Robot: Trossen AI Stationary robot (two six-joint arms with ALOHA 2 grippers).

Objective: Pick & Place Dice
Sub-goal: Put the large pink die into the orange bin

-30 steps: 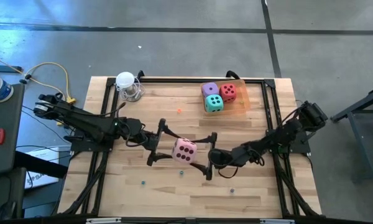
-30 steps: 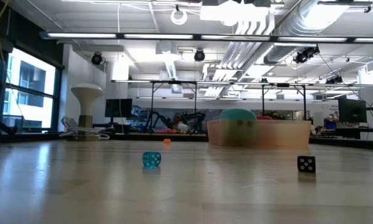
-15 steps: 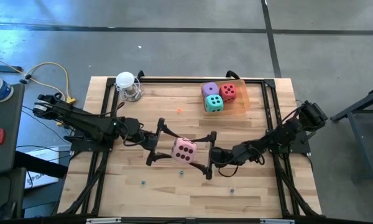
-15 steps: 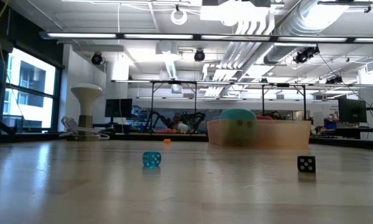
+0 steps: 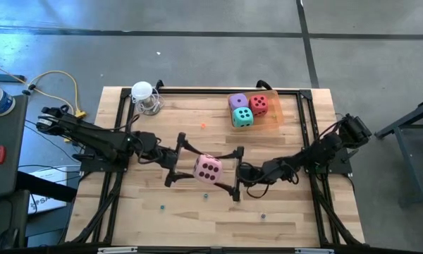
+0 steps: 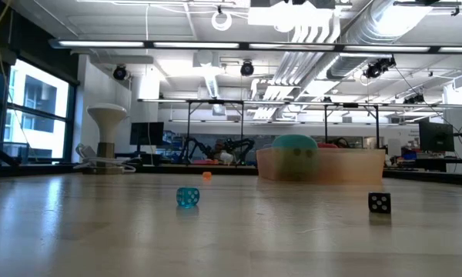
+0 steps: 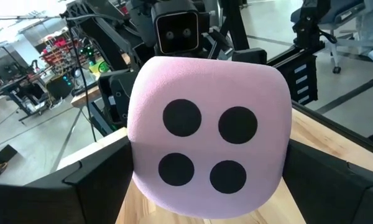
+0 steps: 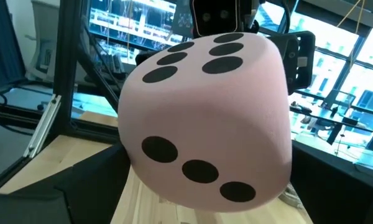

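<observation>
Pink die [image 5: 209, 168] over counter centre, held up by the left pincer [image 5: 176, 161] at 9 o'clock, with the spread right pincer [image 5: 236, 175] at 3; the right pincer should pinch its flat faces squarely to take it over.

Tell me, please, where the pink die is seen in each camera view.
High view: the pink die is over table centre, between both pincers.
Low view: not in it.
Left wrist view: it fills the centre, four pips facing.
Right wrist view: it fills the centre.
Shared landmark: the opposite arm's wrist camera behind the die in both wrist views.
</observation>
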